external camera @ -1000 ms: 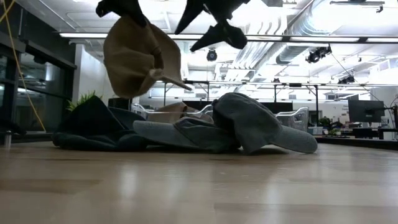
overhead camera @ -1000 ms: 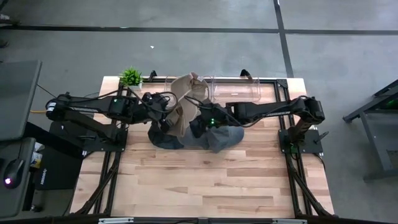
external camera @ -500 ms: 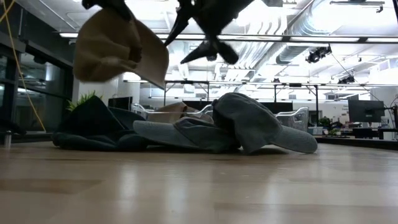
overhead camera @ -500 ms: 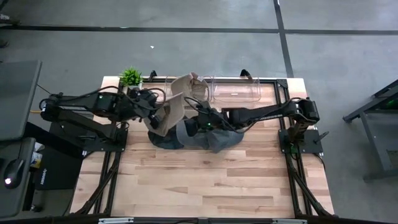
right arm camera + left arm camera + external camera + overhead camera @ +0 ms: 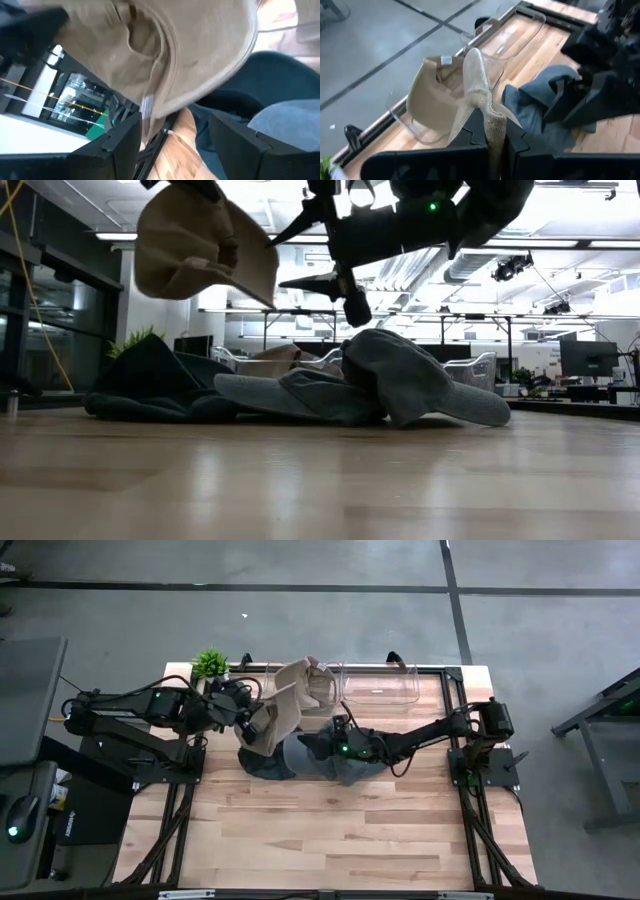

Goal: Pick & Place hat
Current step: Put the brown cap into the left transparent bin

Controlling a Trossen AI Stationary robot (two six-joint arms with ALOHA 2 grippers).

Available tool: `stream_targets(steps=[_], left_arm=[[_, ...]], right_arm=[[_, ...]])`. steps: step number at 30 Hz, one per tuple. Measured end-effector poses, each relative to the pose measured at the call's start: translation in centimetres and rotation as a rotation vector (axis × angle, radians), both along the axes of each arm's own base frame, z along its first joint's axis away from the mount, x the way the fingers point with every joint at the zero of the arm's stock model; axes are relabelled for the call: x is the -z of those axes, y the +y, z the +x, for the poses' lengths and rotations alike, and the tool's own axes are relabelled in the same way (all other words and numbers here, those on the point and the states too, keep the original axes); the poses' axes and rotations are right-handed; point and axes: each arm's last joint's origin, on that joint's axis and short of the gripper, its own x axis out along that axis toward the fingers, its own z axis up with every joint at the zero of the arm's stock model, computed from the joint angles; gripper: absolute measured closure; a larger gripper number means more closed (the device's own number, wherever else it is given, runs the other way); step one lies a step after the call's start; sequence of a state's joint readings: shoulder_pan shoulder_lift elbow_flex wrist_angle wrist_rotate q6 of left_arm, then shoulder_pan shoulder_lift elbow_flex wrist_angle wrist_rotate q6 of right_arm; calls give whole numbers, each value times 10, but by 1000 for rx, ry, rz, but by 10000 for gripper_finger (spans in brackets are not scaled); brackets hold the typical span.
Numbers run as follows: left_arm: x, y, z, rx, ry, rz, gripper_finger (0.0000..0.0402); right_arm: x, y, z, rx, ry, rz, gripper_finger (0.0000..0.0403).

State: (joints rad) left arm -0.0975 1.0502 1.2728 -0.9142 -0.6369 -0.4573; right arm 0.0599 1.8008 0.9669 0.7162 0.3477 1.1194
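Overhead, I see a grey concrete floor [image 5: 300,620] around my pale wood worktop [image 5: 330,830]. Grey hats [image 5: 345,760] lie heaped mid-worktop, before clear bins [image 5: 378,688] at the far edge. The tan hat [image 5: 275,720] hangs crumpled above the heap, left gripper [image 5: 245,720] jaws clamped on it. The right gripper [image 5: 318,742] hovers beside it, jaws apart.

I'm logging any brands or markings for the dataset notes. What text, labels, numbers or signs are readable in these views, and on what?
No text can be read in any view.
Small white tag inside the tan hat lying in the clear bin: too small to read.
Tag at the brim seam of the tan hat held up by the left end effector: blurred, unreadable.
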Motion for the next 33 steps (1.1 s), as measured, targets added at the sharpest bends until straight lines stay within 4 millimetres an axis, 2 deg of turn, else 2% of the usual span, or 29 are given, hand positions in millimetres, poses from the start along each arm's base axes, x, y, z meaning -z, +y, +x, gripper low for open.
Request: stream_targets(steps=[4,14,33], left_arm=[[0,5,9,-17,-14,10,401],[-4,20,14,-8,-62,-19,401],[-7,19,17,19,-99,-31,401]], right_arm=[[0,2,0,24,-1,-4,178],[3,-1,0,33,22,10,177],[1,-33,0,67,5,27,177]])
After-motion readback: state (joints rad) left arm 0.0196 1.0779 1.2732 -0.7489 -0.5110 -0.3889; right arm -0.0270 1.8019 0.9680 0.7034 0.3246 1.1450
